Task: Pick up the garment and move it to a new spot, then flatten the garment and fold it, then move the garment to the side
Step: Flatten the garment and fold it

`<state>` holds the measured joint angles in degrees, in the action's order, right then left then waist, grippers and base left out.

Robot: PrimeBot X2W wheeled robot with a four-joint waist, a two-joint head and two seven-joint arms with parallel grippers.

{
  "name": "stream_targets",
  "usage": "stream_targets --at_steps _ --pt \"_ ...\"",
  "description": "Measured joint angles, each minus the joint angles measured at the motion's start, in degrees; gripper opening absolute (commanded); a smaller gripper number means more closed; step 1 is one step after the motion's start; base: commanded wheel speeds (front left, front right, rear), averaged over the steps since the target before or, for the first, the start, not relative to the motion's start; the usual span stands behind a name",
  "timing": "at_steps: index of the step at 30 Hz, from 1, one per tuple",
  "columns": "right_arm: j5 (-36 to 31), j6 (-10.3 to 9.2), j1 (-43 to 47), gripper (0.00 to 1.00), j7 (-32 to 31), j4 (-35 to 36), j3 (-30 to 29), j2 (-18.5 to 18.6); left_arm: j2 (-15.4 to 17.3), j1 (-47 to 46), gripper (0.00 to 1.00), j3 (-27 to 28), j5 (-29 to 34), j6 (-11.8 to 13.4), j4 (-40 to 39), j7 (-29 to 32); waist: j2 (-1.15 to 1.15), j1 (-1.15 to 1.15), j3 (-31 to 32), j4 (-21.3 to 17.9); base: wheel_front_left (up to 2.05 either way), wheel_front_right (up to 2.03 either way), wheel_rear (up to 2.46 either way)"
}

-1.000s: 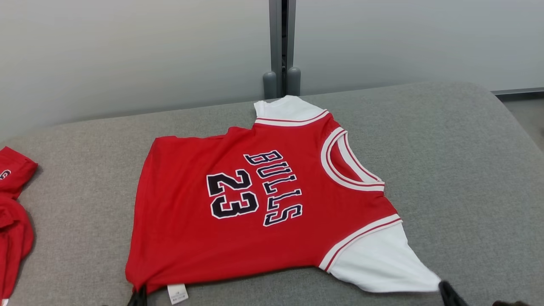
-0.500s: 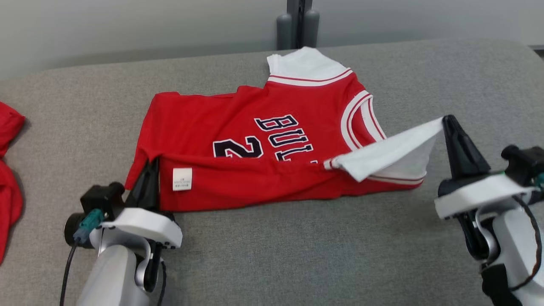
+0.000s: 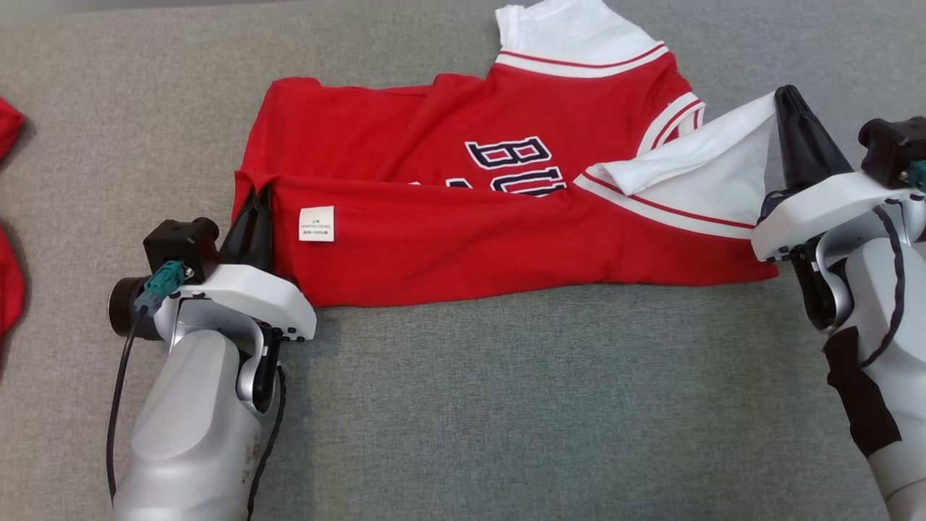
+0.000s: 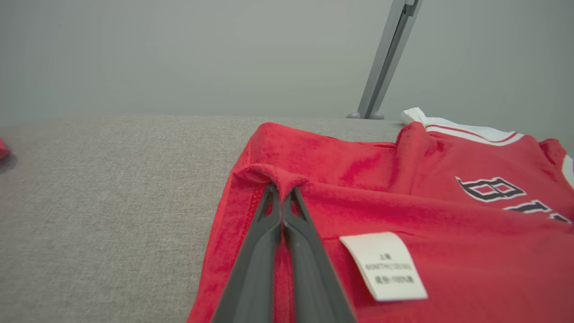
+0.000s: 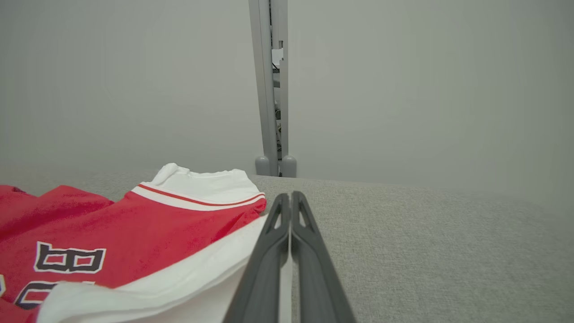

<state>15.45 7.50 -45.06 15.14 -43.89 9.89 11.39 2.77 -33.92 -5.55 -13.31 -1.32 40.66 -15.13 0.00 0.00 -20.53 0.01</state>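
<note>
Because the jersey (image 3: 463, 253) is soft, light cloth that sags wherever nothing holds it, I judge its corners and hems the best places to pinch. It lies half folded on the far half of the bench (image 3: 506, 405), label (image 3: 316, 223) showing. The left gripper (image 3: 258, 197) is clamped on the hem corner, the right gripper (image 3: 786, 95) on the white sleeve (image 3: 709, 174); another red cloth (image 3: 7, 289) sits at the bench's left edge
</note>
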Motion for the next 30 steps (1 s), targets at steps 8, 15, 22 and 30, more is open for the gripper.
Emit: stream_targets --at_steps 8,15,22,30 --pt "-2.29 0.00 -1.26 1.00 0.01 2.25 -3.76 -1.55 0.05 1.10 1.00 0.12 -1.44 2.96 -1.86 0.00 0.00 0.00 -0.87 0.63 0.00 0.00 0.00" --pt "0.36 0.00 10.30 1.00 0.01 7.58 -3.49 -1.65 -0.01 9.08 1.00 0.29 -3.69 3.72 -6.73 0.00 0.00 0.00 0.76 0.32 0.00 0.00 0.00" --pt "3.08 0.00 19.71 1.00 0.00 7.32 -1.74 -1.83 -0.04 13.82 1.00 0.20 -4.98 4.90 -8.13 0.00 0.00 0.00 1.92 -0.27 0.00 0.00 0.00" --pt "5.28 0.00 20.31 1.00 0.12 2.69 -1.02 -3.02 0.00 14.19 1.00 -0.25 -4.97 4.90 -7.62 0.00 0.00 0.00 2.07 0.37 0.00 0.00 0.00"
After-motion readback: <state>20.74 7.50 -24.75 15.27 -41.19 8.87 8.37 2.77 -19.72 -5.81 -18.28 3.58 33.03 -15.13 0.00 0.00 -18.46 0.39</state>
